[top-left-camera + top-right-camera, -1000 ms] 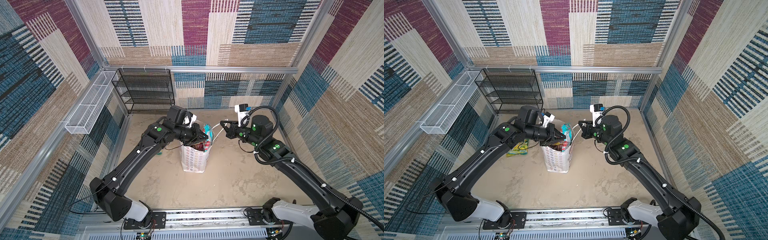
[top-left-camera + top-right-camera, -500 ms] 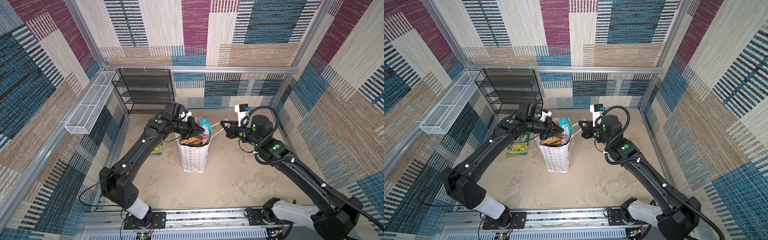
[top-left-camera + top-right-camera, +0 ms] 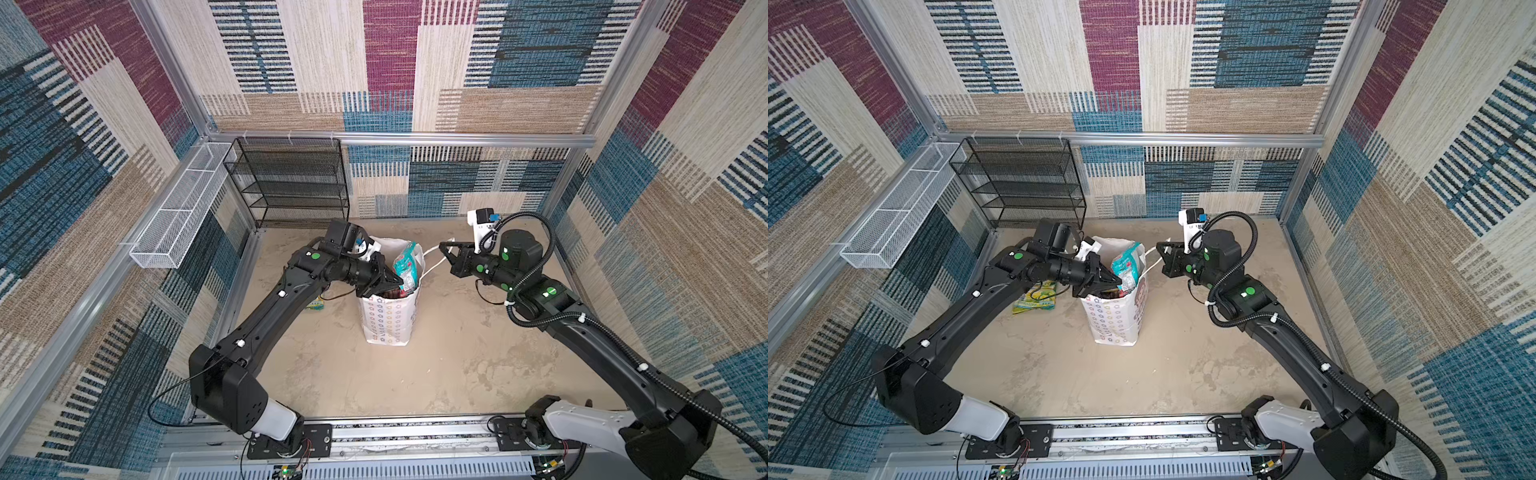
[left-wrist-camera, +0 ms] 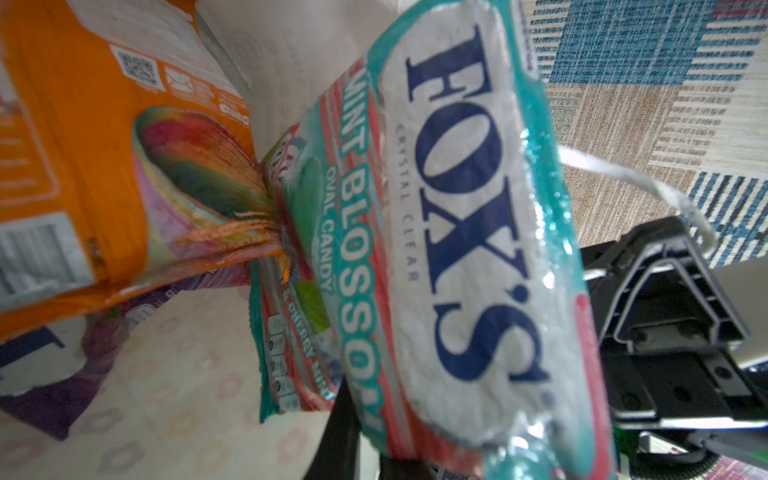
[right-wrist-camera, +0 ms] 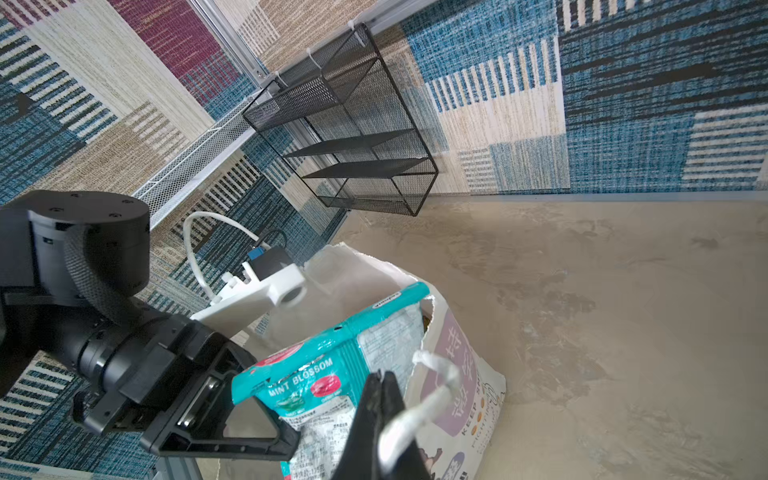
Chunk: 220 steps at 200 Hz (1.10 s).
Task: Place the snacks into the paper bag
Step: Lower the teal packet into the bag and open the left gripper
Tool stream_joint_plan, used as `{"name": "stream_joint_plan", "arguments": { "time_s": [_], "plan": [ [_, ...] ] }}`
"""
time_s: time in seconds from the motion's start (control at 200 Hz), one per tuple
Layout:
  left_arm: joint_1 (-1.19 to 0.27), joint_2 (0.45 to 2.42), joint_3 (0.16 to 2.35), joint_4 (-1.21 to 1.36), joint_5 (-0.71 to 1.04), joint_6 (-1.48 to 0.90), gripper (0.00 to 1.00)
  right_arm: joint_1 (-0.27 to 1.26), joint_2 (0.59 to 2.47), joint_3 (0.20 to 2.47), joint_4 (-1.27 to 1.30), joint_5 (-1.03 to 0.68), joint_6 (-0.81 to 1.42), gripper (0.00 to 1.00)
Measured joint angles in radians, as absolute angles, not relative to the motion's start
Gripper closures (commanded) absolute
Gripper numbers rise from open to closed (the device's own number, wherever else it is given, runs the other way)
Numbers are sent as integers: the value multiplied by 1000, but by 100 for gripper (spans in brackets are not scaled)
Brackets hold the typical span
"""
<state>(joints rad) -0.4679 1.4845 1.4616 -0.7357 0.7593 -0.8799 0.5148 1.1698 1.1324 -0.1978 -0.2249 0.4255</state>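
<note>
The bag [image 3: 388, 320] stood upright on the table [image 3: 415, 374], between the two hands. The left hand [image 3: 397, 282] reached over the bag's rim, with its fingertips at the open mouth. Right against those fingertips a teal packet [image 3: 406, 266] stood on end. Its lower part was inside the bag and its top stuck out above the rim. In the left wrist view it read "FOX'S" and "MINT BLOSSOM". I could not tell whether the left hand's fingers pinched the packet or stood slightly apart from it. Deeper in the bag, ahead of that hand, lay an orange packet [image 4: 83, 145] with a purple packet [image 4: 50, 395] against it. The right hand [image 3: 442, 247] hung on the far side of the teal packet from the left hand, level with the bag's top. Its fingers were pressed together on the white cord handle [image 5: 432, 399], which ran from the bag's rim to them. Behind the left hand, under its arm, a yellow-green packet [image 3: 1036, 297] lay flat on the table, apart from the bag.
</note>
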Motion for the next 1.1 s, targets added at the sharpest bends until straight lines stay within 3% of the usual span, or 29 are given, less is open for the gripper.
{"name": "stream_joint_plan", "arguments": {
  "time_s": [0.115,0.265,0.601,0.831,0.891,1.012,1.102],
  "plan": [
    [-474,1436,1537,-748,723,-847,42,515,1168,1132,-198,-225,426,100],
    [-488,1411,1659,-754,641,-781,40,515,1167,1132,-198,-225,426,100],
    [-634,1575,1895,-988,367,-547,59,515,1168,1132,-198,-225,426,100],
    [-696,1689,1980,-1102,248,-459,60,515,1174,1132,-198,-225,426,100],
    [-703,1711,1988,-1127,213,-446,57,515,1175,1132,-198,-225,426,100],
    [-720,1733,1993,-1174,143,-432,40,515,1176,1132,-198,-224,426,100],
    [-734,1742,1994,-1206,84,-419,38,515,1179,1132,-197,-224,426,100]
  ]
}}
